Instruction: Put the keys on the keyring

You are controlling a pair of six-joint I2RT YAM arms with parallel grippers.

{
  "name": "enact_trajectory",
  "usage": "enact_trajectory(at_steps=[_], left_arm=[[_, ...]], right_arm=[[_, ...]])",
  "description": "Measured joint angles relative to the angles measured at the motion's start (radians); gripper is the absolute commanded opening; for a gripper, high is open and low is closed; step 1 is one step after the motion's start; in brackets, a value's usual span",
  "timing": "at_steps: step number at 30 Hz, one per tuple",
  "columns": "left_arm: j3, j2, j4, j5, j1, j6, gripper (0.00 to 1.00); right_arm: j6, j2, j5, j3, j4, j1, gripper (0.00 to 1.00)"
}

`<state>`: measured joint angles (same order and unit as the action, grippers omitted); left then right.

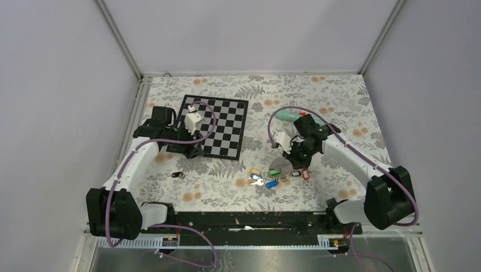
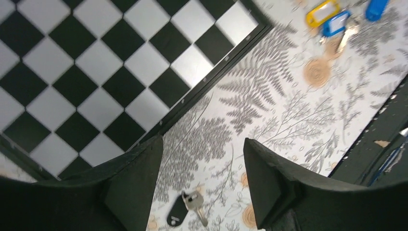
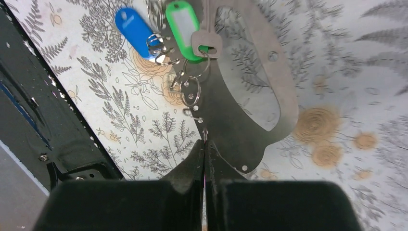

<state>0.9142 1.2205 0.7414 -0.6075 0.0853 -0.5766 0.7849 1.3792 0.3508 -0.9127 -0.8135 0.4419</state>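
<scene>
The right jaws are pinched shut, seemingly on the near edge of the keyring, with the green key and blue key straight ahead on the desk, while the left jaws gape over the black key.

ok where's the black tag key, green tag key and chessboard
black tag key (image 2: 177,217), left wrist view, on its black tag
green tag key (image 3: 183,26), right wrist view, middle of tag
chessboard (image 1: 227,126), top view, bare right half

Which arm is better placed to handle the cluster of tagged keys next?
Right. The right gripper is shut right beside the coloured keys; the left gripper hangs open by the chessboard, near only the black-tagged key.
</scene>
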Motion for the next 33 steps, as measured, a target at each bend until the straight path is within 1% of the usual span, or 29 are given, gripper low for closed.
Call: enact_trajectory(at_steps=[3, 7, 12, 15, 16, 20, 23, 28, 33], left_arm=[[0.021, 0.0, -0.031, -0.056, 0.032, 0.012, 0.64], [0.051, 0.001, -0.113, -0.149, 0.097, 0.045, 0.64], [0.099, 0.02, -0.242, -0.259, 0.205, 0.092, 0.61], [0.147, 0.047, -0.298, -0.32, 0.28, 0.106, 0.57], [0.163, 0.057, -0.311, -0.34, 0.301, 0.105, 0.54], [0.251, 0.112, -0.349, -0.422, 0.385, 0.086, 0.45], [0.307, 0.161, -0.395, -0.444, 0.435, 0.08, 0.4], [0.341, 0.206, -0.422, -0.452, 0.515, 0.05, 0.38], [0.345, 0.211, -0.422, -0.446, 0.566, 0.0, 0.37]], right_arm=[[0.0, -0.05, 0.0, -0.042, -0.022, 0.0, 0.0], [0.002, -0.102, 0.011, -0.119, -0.051, 0.0, 0.0], [0.005, -0.14, 0.063, -0.227, -0.069, 0.0, 0.0], [0.002, -0.141, 0.114, -0.278, -0.063, 0.0, 0.0], [-0.001, -0.141, 0.135, -0.293, -0.058, 0.0, 0.0], [-0.029, -0.146, 0.22, -0.314, 0.002, 0.0, 0.0], [-0.063, -0.155, 0.283, -0.314, 0.07, 0.0, 0.0], [-0.143, -0.167, 0.412, -0.315, 0.192, 0.0, 0.0], [-0.215, -0.167, 0.526, -0.315, 0.261, 0.0, 0.0]])
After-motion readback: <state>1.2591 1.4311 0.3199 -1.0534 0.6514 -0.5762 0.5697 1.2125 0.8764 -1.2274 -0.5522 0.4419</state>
